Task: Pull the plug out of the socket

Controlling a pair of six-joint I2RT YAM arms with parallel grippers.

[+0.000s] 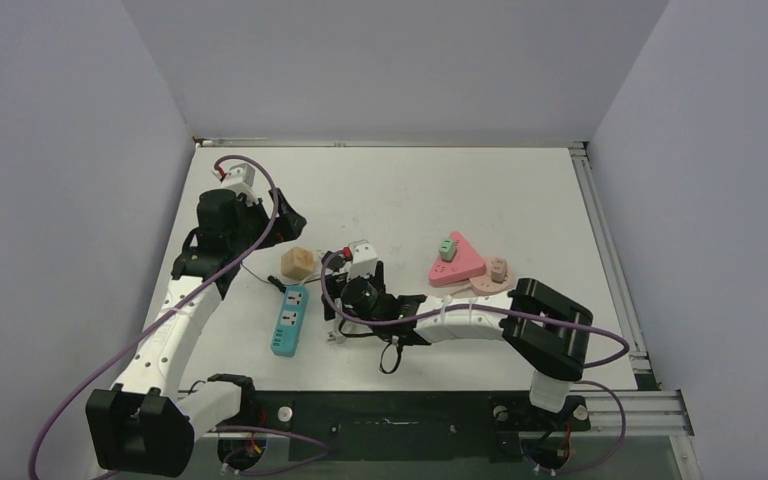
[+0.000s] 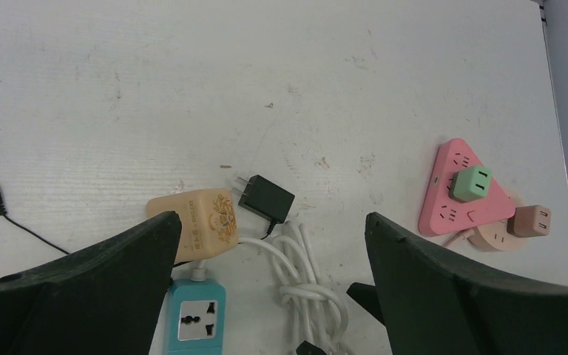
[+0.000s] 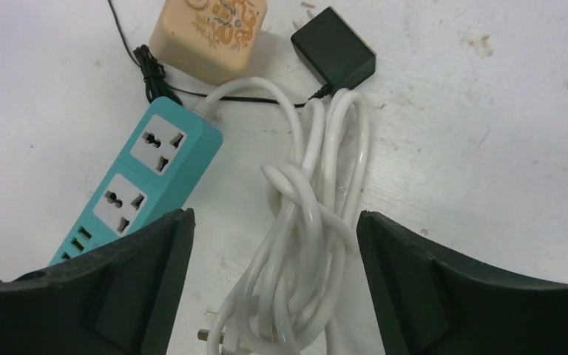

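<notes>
Both end effectors are released, jaws spread wide, holding nothing. The right end effector point(image 3: 275, 222) hovers over the knotted white cable point(image 3: 307, 222) near the middle of the desk's point(image 2: 266, 74) near edge, with the teal power strip point(image 3: 140, 177) just beside it. The strip's visible outlets are bare. The left end effector point(image 2: 271, 225) hangs further back toward the left edge, looking over the beige cube point(image 2: 205, 220) and the black adapter point(image 2: 266, 198). That adapter lies loose, its prongs exposed.

The only plugs seated in anything are right of centre, toward the right edge. A green plug point(image 2: 470, 183) sits in the top face of the pink triangular socket point(image 2: 444, 200), and a tan plug point(image 2: 530, 220) sits on the round socket point(image 2: 492, 238) touching it. Which of the two the task means I cannot tell; the green one looks the likelier.

Both lie to the right of both end effectors, and the right one is clearly nearer, though its own forearm runs along the near side of the pink socket. The green plug stands upright out of the face. The pull should therefore run straight up from the desk, and the light socket may lift with it unless the other arm pins it.
</notes>
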